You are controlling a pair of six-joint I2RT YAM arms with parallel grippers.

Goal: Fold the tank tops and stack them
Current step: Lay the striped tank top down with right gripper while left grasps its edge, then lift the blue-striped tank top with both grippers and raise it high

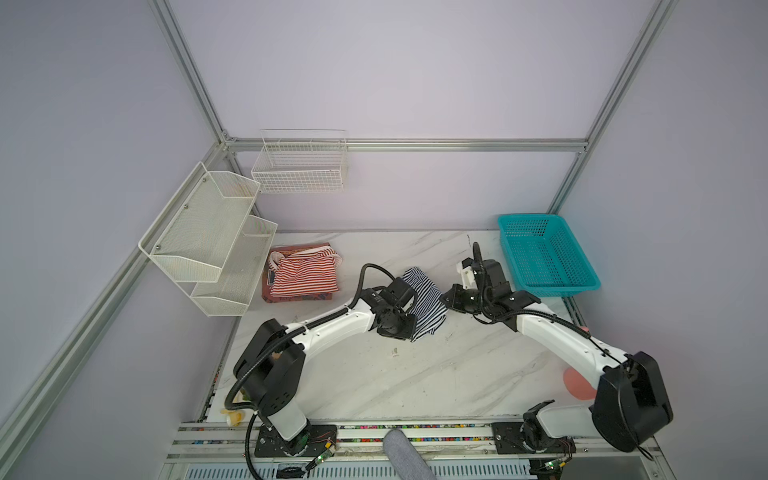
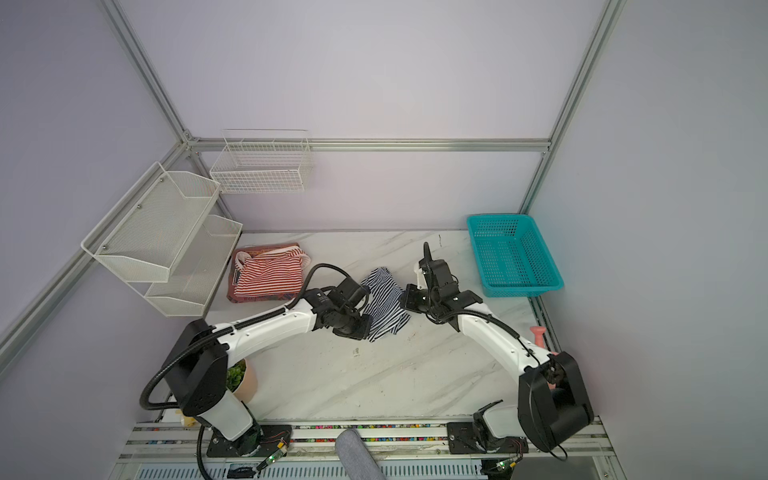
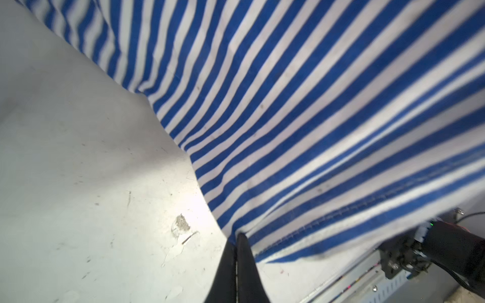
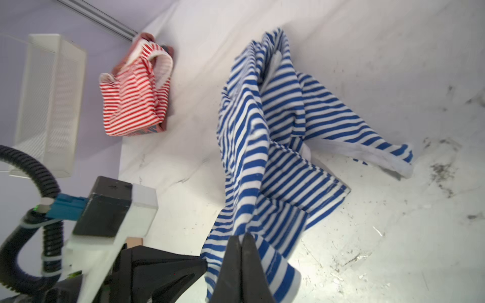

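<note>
My left pincer [image 3: 237, 237] is clamped shut on the stitched hem of the navy-striped tank top [image 3: 315, 105]. My right pincer [image 4: 241, 237] is likewise pinched closed on another edge of the same top. The cloth hangs bunched between the two, its far folds lying on the marble-patterned counter [image 1: 415, 374]. On the left pincer's outer side, well apart from it, the red-striped tank top [image 1: 303, 272] lies folded on a rust-red garment [image 1: 291, 296], close to a white mesh shelf [image 1: 208, 232]. On the right pincer's outer side, near it, a teal basket [image 1: 557, 286] sits on the counter.
</note>
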